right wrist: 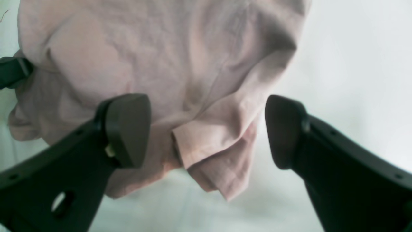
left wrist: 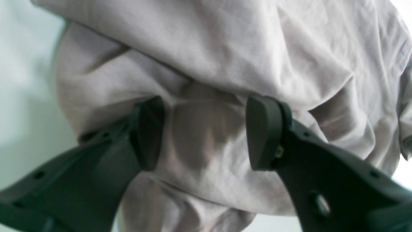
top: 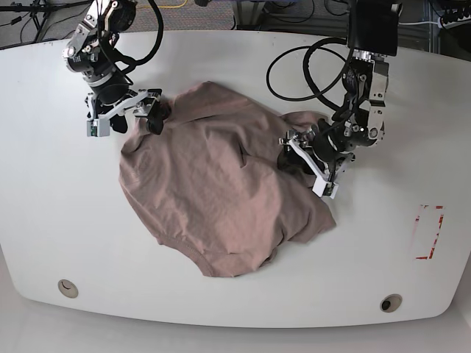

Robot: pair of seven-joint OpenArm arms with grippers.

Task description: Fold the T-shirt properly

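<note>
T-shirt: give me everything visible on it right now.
The T-shirt is plain mauve-tan, soft wrinkled fabric with no print, lying crumpled and unfolded on the white table. A hemmed sleeve edge sits between the right tool's open fingers, untouched. The left tool, open, straddles a bunched fold at the shirt's opposite edge; whether its pads touch the fabric is unclear.

Big white table [top: 235, 294] with rounded corners, lit pretty evenly, and there's a small round hole [top: 68, 287] near each front corner. Red marked rectangle [top: 427, 232] over on one side, plus dark floor and loose cables [top: 44, 11] behind the far edge.
</note>
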